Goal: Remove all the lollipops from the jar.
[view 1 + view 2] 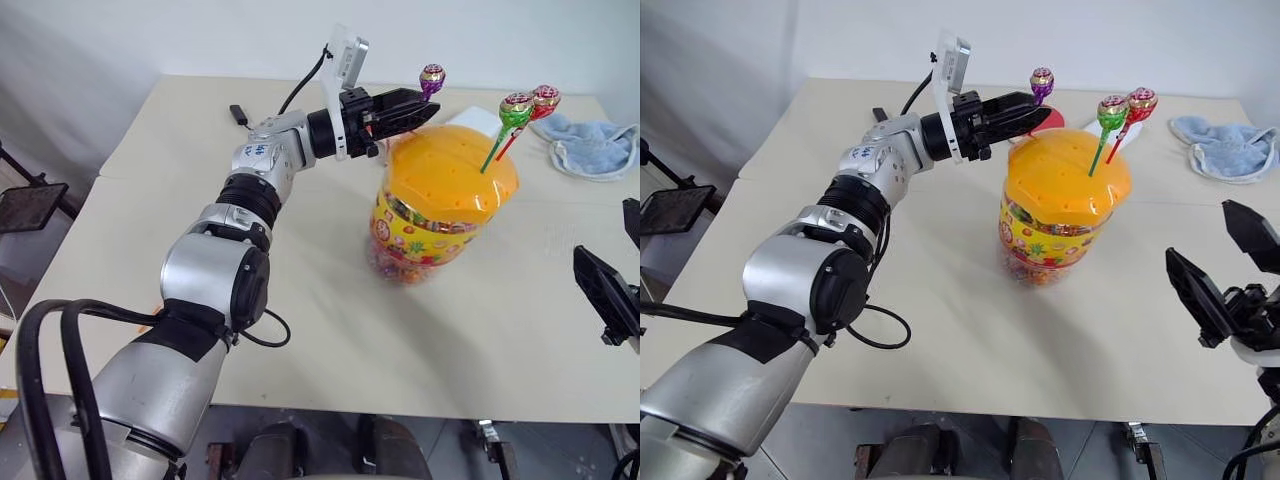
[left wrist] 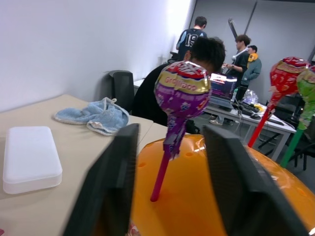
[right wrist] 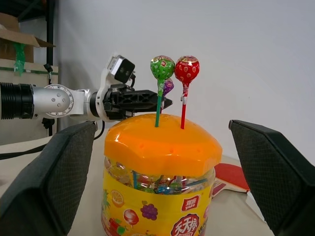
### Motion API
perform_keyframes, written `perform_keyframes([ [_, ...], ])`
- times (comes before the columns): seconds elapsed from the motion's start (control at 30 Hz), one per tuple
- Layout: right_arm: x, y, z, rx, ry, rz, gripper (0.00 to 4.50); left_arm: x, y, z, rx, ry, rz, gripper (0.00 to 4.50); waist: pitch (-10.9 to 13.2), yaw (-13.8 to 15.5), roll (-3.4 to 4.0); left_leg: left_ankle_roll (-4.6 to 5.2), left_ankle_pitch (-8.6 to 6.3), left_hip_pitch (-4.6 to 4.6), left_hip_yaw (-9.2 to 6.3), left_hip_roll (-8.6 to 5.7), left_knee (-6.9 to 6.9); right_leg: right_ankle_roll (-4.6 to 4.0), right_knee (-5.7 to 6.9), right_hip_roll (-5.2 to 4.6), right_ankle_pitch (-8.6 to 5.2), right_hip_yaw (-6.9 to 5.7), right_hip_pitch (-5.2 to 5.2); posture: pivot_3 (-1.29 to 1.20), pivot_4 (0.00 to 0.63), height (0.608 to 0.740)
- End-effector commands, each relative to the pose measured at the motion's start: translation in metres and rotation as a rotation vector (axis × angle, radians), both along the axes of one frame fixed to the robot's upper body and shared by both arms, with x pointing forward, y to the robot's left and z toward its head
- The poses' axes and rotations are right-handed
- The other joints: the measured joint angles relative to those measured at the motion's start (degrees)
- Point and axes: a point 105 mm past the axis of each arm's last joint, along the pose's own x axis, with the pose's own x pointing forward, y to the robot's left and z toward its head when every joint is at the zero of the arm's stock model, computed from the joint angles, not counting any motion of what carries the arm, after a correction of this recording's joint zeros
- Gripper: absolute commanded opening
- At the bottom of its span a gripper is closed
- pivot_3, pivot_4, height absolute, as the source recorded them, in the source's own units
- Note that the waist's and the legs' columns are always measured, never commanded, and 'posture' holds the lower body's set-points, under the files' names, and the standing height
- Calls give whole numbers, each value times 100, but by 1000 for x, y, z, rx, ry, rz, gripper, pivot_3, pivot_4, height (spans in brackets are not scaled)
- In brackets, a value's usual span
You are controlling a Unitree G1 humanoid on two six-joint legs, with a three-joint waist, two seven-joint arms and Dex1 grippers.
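A beige table (image 1: 300,330) stands against a white wall. On it sits the jar (image 1: 440,205), three lollipops planted in its orange lid. The left gripper (image 2: 170,162) reaches level over the lid, fingers (image 2: 110,182) apart on either side of the purple lollipop (image 1: 432,78), not touching its stick. The green lollipop (image 1: 515,108) and red lollipop (image 1: 546,99) stand just beside each other. A blue cloth (image 1: 590,145) lies behind. The right gripper (image 3: 162,172) waits near, fingers spread wide.

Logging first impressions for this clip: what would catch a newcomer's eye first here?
The jar with its domed orange lid stands mid-table, green lollipop and red lollipop planted in the lid. The left gripper reaches over the lid, its fingers either side of the purple lollipop's stick.
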Motion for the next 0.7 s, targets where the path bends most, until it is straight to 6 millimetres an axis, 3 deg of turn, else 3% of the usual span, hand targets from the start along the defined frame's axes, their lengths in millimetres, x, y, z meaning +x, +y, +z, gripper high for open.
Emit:
perform_keyframes([
  [0.03, -6, 4, 7, -1, -40, -2, 4500, -6, -2, 17, -14, -43, -31, 811, 0, 4, 0, 0, 0, 0, 1, -1, 0, 0, 0, 0, 0, 0, 1, 0, 150, 740],
  [0.13, -4, 7, 7, 4, -42, 7, 4500, -8, 2, 30, -85, -35, -46, 15, 0, 5, 0, 2, 1, 0, -1, -2, 1, 2, -2, -1, 1, 1, 3, 0, 150, 740],
  [0.23, 0, 13, 9, 9, -51, 38, 4500, -4, 23, 61, -265, -50, 2, 15, 0, -5, 0, 2, 1, -1, -2, -1, 0, 3, -4, 0, 1, 0, 2, 0, 150, 740],
  [0.3, 3, 17, 10, 10, -58, 65, 4500, 2, 49, 84, -428, -32, 62, 15, 0, -10, 0, 2, 1, -3, -4, 0, 0, 3, -5, -1, 1, 0, 1, 0, 150, 740],
  [0.4, 7, 26, 12, 5, -60, 124, 4500, 11, 86, 93, -495, -15, 159, 15, -2, -56, 4, 1, 1, 5, -5, 3, -1, 3, 0, -1, 1, 1, 2, 0, 150, 740],
  [0.47, 8, 35, 12, -10, -56, 176, 4500, 17, 103, 76, -341, -35, 235, 15, -3, -60, 7, 0, 2, 9, -5, 2, -3, 3, 4, 0, 1, 0, 2, 0, 150, 740],
  [0.57, 9, 51, 10, -93, -36, 275, 4500, 21, 145, 22, 29, -23, 335, 15, -8, -63, 15, 0, 2, 14, -2, -4, -2, 3, 10, 0, 1, 3, 5, 0, 150, 740],
  [0.7, 9, 64, -3, -222, 29, 400, 4500, -12, 228, -50, 348, 131, 511, 15, -5, -189, 25, -2, 2, 14, -3, 1, -4, 0, 14, 6, 0, 13, -1, 0, 150, 740],
])
